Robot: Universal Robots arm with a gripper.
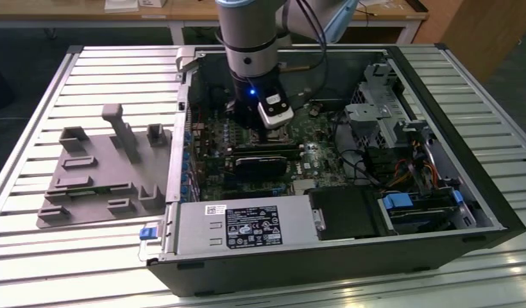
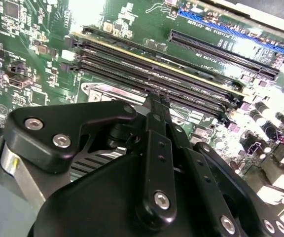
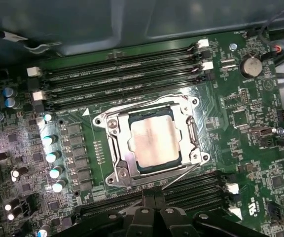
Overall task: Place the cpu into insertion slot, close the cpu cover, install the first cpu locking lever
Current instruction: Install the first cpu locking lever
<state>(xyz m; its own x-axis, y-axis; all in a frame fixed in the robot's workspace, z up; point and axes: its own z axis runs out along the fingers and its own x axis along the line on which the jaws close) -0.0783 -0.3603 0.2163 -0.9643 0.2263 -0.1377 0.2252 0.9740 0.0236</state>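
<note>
- One gripper (image 2: pixel 158 98) is hanging low inside the open computer case (image 1: pixel 468 192), and in the second wrist view its two black fingers (image 2: pixel 154 128) are pressing together at the tips with no gap and nothing between them.
- Just beyond those tips, in the first wrist view, the cpu (image 3: pixel 154 139) is lying flat in the insertion slot (image 3: pixel 132 170), its dull silver face showing squarely.
- The cpu cover (image 3: pixel 117 129) is sitting down around the chip, its window framing the metal face, and a thin wire lever (image 3: pixel 181 175) is running along the edge of the socket nearest the fingers.
- Long black memory slots (image 3: pixel 122 79) are stretching across the green motherboard (image 3: pixel 250 148) on the far side of the socket, with a second bank (image 3: pixel 191 190) between the socket and the fingers.
- In the exterior view, the arm (image 1: pixel 250 38) is reaching straight down into the case over the board.
- Farther off, toward the exterior view's left, a grey fixture tray (image 1: pixel 92 186) is resting on the slatted table (image 1: pixel 40 256) beside the case.
</note>
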